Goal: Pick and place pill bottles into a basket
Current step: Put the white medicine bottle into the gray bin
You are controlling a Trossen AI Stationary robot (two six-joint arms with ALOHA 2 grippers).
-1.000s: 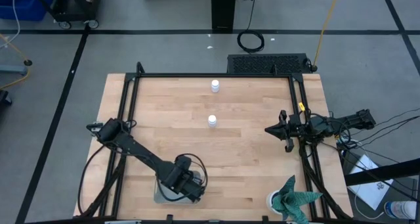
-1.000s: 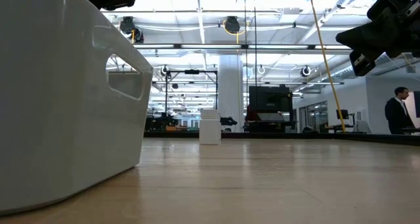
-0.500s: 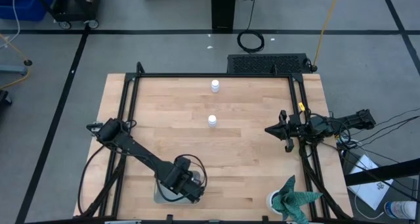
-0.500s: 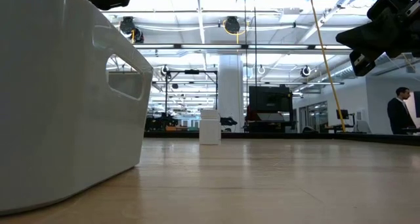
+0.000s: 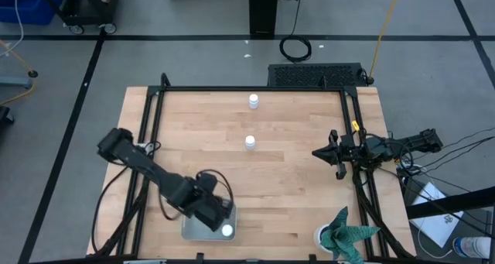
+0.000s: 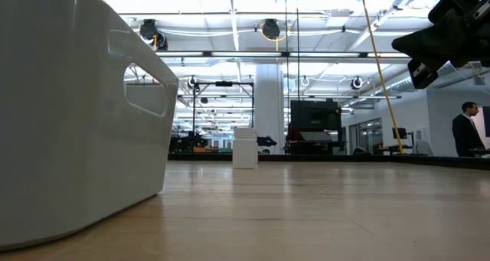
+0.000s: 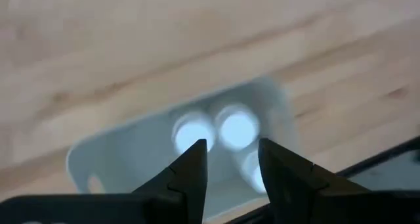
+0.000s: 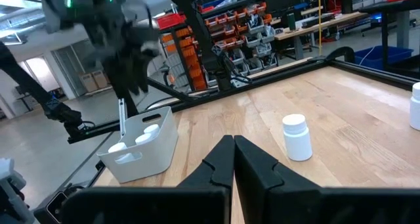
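Note:
The pale basket (image 5: 193,231) stands near the table's near edge, left of centre. In the left wrist view it (image 7: 118,161) holds three white pill bottles (image 7: 237,127). My left gripper (image 7: 231,144) hangs open and empty above the basket, and it also shows in the high view (image 5: 215,210). Two more bottles stand upright on the wood, one at mid-table (image 5: 249,142) and one near the far edge (image 5: 253,101). My right gripper (image 5: 319,152) waits shut and empty at the table's right side. In its wrist view (image 8: 233,150) the mid-table bottle (image 8: 296,137) stands just ahead.
A green-and-white object (image 5: 344,234) sits at the near right corner. A black frame (image 5: 247,88) runs round the table's edges. The low view shows the basket's wall (image 6: 76,115) close on the left and a person (image 6: 463,131) far off in the room.
My left gripper has risen from low over the basket and drawn back a little toward the table's left and far edges. It has left the top of the low view. A bottle in the basket's near right corner now shows from above.

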